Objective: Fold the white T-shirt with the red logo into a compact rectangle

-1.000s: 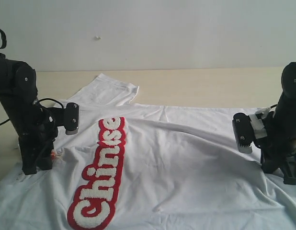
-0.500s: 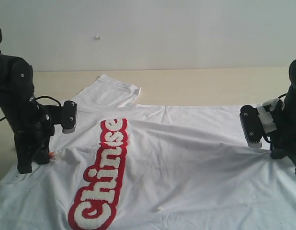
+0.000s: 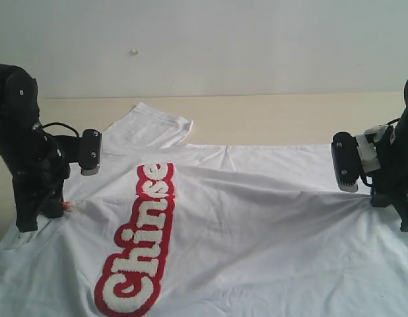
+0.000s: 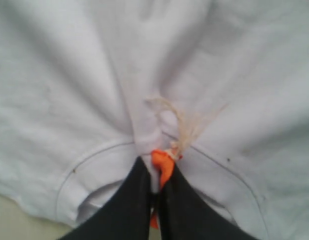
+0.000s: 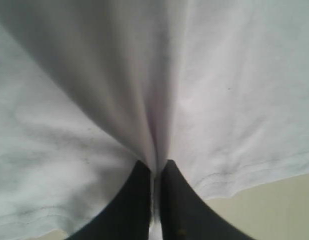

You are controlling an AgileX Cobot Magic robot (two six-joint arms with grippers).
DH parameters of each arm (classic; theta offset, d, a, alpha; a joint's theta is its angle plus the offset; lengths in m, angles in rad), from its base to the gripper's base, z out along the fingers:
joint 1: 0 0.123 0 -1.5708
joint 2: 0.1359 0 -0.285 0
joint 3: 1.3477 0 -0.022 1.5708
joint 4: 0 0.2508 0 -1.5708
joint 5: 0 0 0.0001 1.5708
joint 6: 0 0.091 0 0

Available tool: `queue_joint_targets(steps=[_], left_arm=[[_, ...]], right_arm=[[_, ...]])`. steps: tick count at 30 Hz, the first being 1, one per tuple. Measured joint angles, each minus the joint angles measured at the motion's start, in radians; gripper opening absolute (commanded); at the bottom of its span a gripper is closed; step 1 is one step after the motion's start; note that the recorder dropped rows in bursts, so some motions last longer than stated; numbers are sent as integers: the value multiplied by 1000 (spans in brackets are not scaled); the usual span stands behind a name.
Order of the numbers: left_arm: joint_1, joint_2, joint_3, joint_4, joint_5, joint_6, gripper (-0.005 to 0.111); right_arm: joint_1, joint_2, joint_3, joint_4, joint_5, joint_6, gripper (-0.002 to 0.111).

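The white T-shirt [image 3: 257,218] lies spread over the table, its red logo [image 3: 141,241] running down the left half with fuzzy white letters. At the shirt's left edge my left gripper [image 3: 49,210] is shut on the white T-shirt at the neck [image 4: 109,155], pinching the collar and the orange tag [image 4: 163,165] between its fingers. At the right edge my right gripper [image 3: 392,205] is shut on the hem [image 5: 234,177], a ridge of cloth [image 5: 157,135] rising from its fingers. The fabric is pulled taut between the two grippers, with a crease across the middle.
One sleeve [image 3: 151,125] lies flat toward the back on the pale wooden table [image 3: 290,119]. A white wall [image 3: 224,39] stands behind. Bare tabletop shows behind the shirt and at the hem [image 5: 274,210].
Both arms have moved outward, the left to the left and the right to the right, stretching the shirt between them. The left grip has closed on the cloth, and the right has stayed shut on it.
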Motion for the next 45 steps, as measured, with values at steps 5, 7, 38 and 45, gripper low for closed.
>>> queue_joint_targets(steps=[5,7,38,45], left_arm=[[4,-76,0,8,0,-15,0],[16,-112,0,9,-8,-46,0],[80,-828,0,-180,80,-180,0],[80,-998,2,-249,310,-195,0]], right_arm=[[0,-43,-29,0,49,0,0],[0,-69,-57,6,85,0,0],[0,-673,-184,277,410,-16,0],[103,-833,-184,402,466,97,0]])
